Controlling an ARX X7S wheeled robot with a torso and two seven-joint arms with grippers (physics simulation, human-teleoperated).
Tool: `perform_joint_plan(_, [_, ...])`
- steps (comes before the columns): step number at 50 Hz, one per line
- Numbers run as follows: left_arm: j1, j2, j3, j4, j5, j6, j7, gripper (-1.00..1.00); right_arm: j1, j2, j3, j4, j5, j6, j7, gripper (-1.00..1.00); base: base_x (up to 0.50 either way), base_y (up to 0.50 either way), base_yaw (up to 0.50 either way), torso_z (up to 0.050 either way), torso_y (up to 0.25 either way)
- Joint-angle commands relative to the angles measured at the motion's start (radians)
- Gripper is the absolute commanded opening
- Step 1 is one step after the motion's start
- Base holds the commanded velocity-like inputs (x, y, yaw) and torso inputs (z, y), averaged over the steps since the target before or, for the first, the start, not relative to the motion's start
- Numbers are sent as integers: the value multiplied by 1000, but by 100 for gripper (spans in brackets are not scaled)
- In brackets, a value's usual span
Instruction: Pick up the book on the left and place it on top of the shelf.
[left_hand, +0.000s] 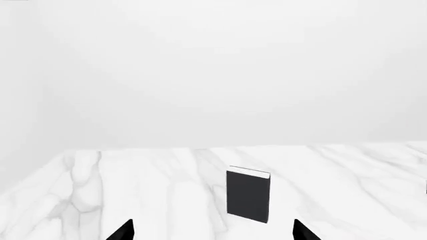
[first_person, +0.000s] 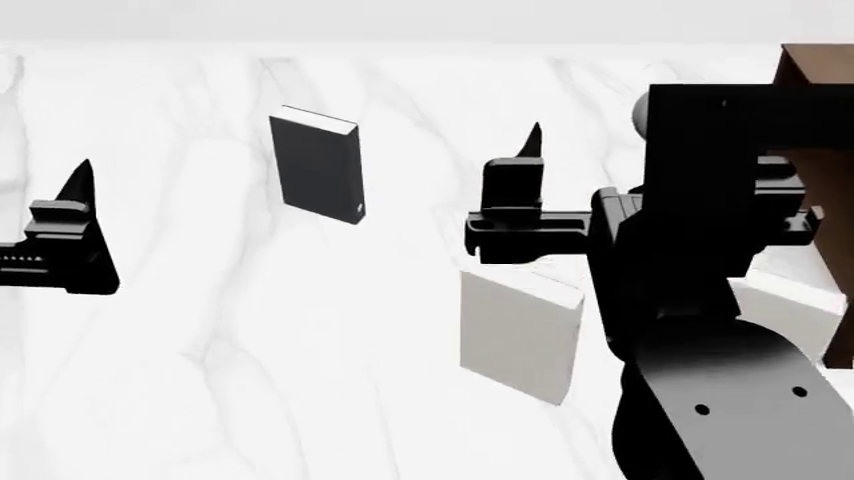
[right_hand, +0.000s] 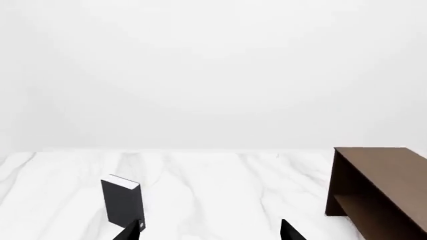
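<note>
- Right arm (first_person: 707, 330) fills the head view from 3 to 5 o'clock, nearest the camera; its bulk hides part of the scene.
- Right gripper (right_hand: 210, 231): two black fingertips spread apart, nothing between them. In the head view only one fingertip (first_person: 533, 140) is clear.
- Left gripper (left_hand: 212, 230): fingertips spread wide, holding nothing. In the head view one finger (first_person: 78, 185) shows at 9 o'clock.
- Black book (first_person: 318, 167) stands upright on the marble tabletop (first_person: 200, 350), white page edge up, at 11 o'clock in the head view, between the two grippers and beyond them, touching neither.
- Left wrist view: the book sits ahead of the fingertips, apart from them.
- Light grey-white book (first_person: 521, 335) stands upright at 5 o'clock, just beside the right arm.
- Dark brown shelf (right_hand: 380, 187) at 2 o'clock in the head view, well apart from the black book.
</note>
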Motion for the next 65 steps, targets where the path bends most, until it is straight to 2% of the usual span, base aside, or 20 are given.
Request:
perform_joint_plan(1, [-35, -16, -19, 12, -16, -48, -7, 100, 67, 7, -1, 30, 12, 59, 11, 100, 500, 0, 0, 0, 0])
perform_joint_plan(58, [-2, -38, -17, -9, -40, -14, -20, 100, 44, 35, -50, 96, 18, 7, 31, 100, 500, 0, 0, 0, 2])
perform_joint_plan(65, [-2, -40, -17, -11, -43, -12, -22, 100, 42, 41, -60, 98, 25, 2, 24, 100, 72, 0, 0, 0, 2])
